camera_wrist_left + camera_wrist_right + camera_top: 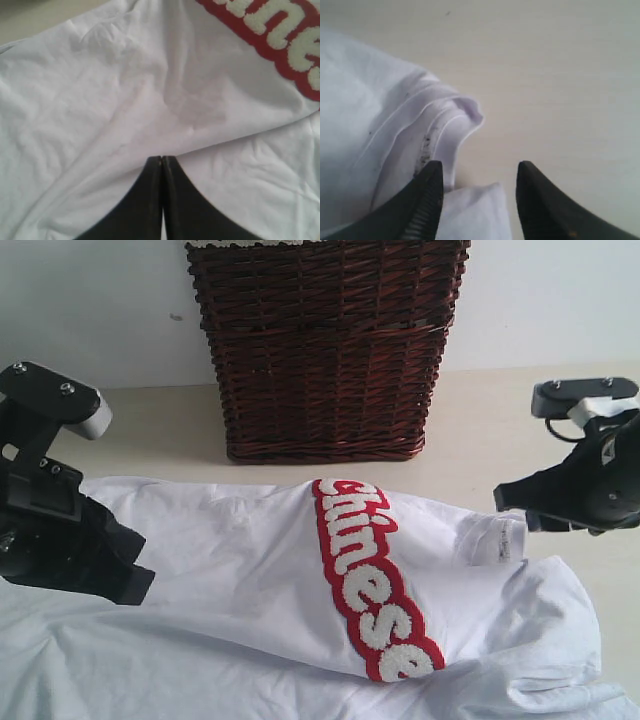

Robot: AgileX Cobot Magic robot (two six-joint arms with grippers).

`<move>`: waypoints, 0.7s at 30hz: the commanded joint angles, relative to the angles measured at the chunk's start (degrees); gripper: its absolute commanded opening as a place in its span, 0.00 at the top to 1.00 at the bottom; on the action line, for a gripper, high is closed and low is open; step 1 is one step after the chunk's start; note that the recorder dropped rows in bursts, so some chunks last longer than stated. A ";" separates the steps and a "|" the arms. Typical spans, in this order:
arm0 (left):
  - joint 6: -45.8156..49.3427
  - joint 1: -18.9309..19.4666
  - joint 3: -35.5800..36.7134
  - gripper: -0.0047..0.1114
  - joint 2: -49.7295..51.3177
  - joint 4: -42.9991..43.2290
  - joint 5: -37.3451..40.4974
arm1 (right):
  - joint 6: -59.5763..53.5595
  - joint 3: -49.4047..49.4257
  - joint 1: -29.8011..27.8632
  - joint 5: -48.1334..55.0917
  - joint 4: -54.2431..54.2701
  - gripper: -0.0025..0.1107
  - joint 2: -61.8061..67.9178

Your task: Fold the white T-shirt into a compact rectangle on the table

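White T-shirt (250, 560) lies rumpled and part-folded on table (480, 430), in front of basket (325, 350). Thin, limp, light cloth that probably sags and slides. Best taken at the sleeve hem (460, 115) or an edge. Left gripper (161, 162) is clenched over the shirt, no cloth visibly pinched. Right gripper (477, 175) is spread and empty beside the hem.

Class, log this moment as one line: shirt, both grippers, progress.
shirt: partly folded on table | left gripper: shut, over shirt | right gripper: open, at shirt's edge | fold: unfinished
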 commanded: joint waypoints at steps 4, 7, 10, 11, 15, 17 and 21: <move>0.00 -0.42 0.43 0.96 -0.50 -0.62 -1.47 | -9.10 -1.09 -0.50 -6.03 8.57 0.57 6.32; 0.00 -0.42 0.43 0.96 -0.50 -0.62 -1.47 | -8.86 -1.96 -0.50 -6.73 9.03 0.57 8.02; 0.00 -0.42 0.43 0.96 -0.50 -0.62 -1.59 | -10.01 -2.58 -0.50 -7.04 10.71 0.57 8.93; 0.00 -0.42 0.43 0.96 -0.50 -0.62 -1.62 | -10.75 -2.58 -0.50 -7.66 11.25 0.57 9.08; 0.00 -0.42 0.43 0.96 -0.50 -0.62 -1.89 | -10.87 -2.58 -0.50 -9.84 11.44 0.60 9.76; 0.00 -0.42 0.43 0.96 -0.50 -0.62 -1.89 | -12.41 -2.58 -0.37 -10.28 11.44 0.69 10.32; 0.00 -0.42 0.43 0.96 -0.50 -0.62 -2.32 | -17.70 -2.58 -0.37 -10.13 11.58 0.98 10.59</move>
